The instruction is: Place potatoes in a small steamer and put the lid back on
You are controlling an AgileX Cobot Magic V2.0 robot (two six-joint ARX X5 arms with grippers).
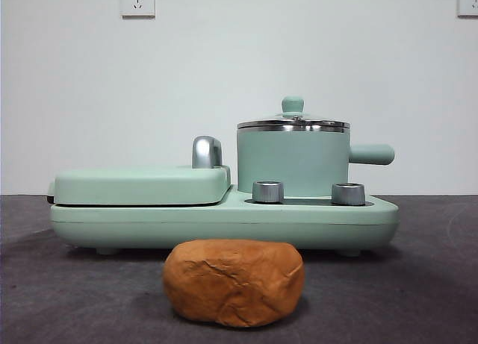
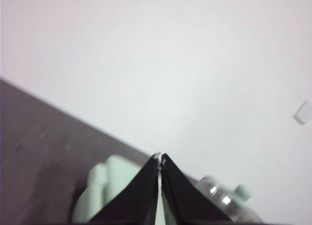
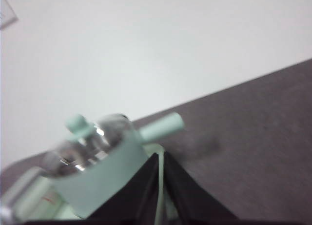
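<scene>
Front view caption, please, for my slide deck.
Potato lies on the table before the lidded mint-green steamer, its lid still on; no gripper in view.

Each claw, left claw [image 2: 160,157] and right claw [image 3: 159,155], has two plain black jaws tapering to pointed tips.

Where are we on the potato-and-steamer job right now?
Nothing is done yet. The potato lies on the table in front of the appliance, and the lid sits on the steamer. Left gripper and right gripper are shut and empty. Left: lift lid, load potato, re-lid.

orange-brown potato [image 1: 234,282], mint-green steamer [image 1: 293,161], black fingers [image 2: 146,195]
</scene>
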